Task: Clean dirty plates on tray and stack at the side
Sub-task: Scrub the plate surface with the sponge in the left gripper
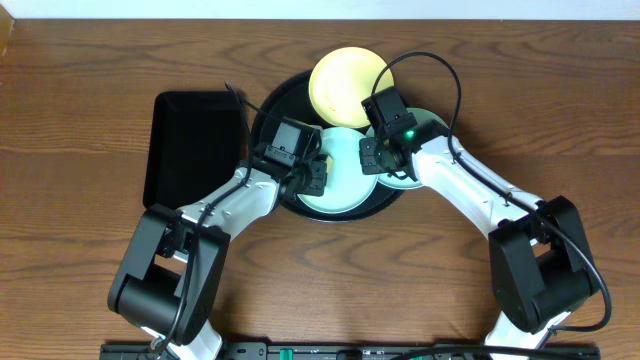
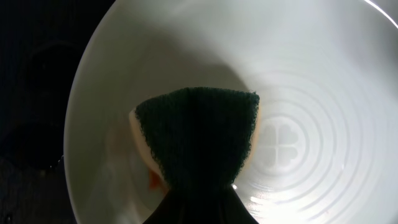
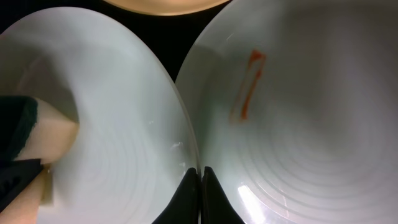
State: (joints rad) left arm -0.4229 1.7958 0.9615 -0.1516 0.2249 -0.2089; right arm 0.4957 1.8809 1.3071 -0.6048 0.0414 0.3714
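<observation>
The round black tray [image 1: 262, 115] holds three plates. At the back is the pale yellow plate [image 1: 345, 80]. At the front left lies a pale blue-green plate [image 1: 345, 185], and my left gripper [image 1: 315, 178] is shut on a green-topped sponge [image 2: 196, 134] that presses into it. Beside the sponge is an orange smear [image 2: 152, 179]. The other blue-green plate [image 3: 311, 124], on the right, carries an orange streak [image 3: 249, 84]. My right gripper [image 3: 200, 177] is shut on the rim of the front left plate, its tips at the seam where the two blue-green plates meet.
A smaller rectangular black tray [image 1: 195, 145] lies on the wooden table just left of the round one. Both arms reach in over the round tray from the front.
</observation>
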